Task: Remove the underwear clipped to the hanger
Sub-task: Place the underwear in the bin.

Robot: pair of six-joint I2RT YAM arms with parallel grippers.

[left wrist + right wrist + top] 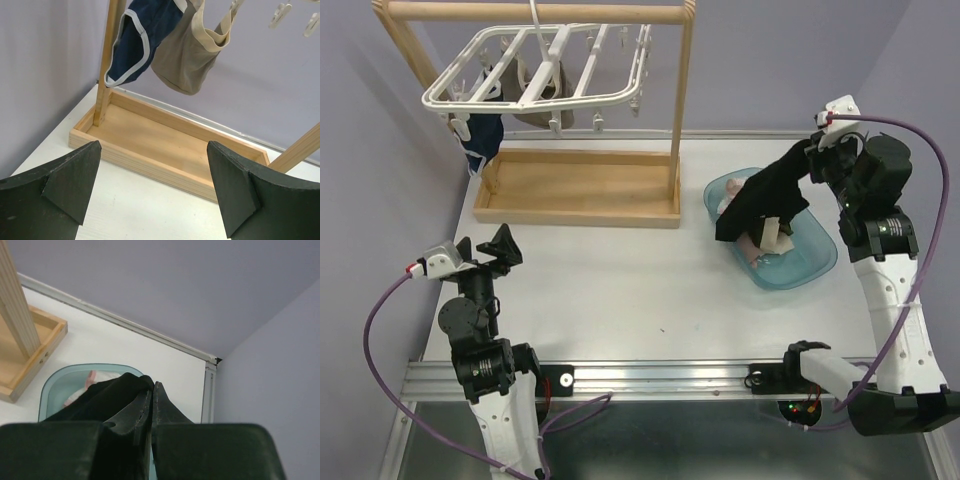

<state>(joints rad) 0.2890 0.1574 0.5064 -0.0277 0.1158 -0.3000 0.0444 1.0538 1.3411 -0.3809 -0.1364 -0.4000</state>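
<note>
The white hanger (535, 70) hangs from the wooden rail at the back left. A navy underwear with white trim (480, 140) (135, 40) and a greyish-tan one (542, 100) (187, 55) hang clipped to it. My right gripper (812, 160) (152, 387) is shut on a black underwear (765, 195) (100, 397), which dangles over the blue basin (810, 262). My left gripper (503, 247) (152, 185) stands open and empty well above the table, in front of the stand's base, below the clipped pieces.
The wooden rail stand has a tray base (575, 190) (165, 145) and two uprights (680, 90). The basin (55, 385) holds pink (90, 380) and cream garments (767, 240). Empty clips (280, 15) dangle on the hanger's right side. The table's back right corner (212, 362) is close to my right gripper.
</note>
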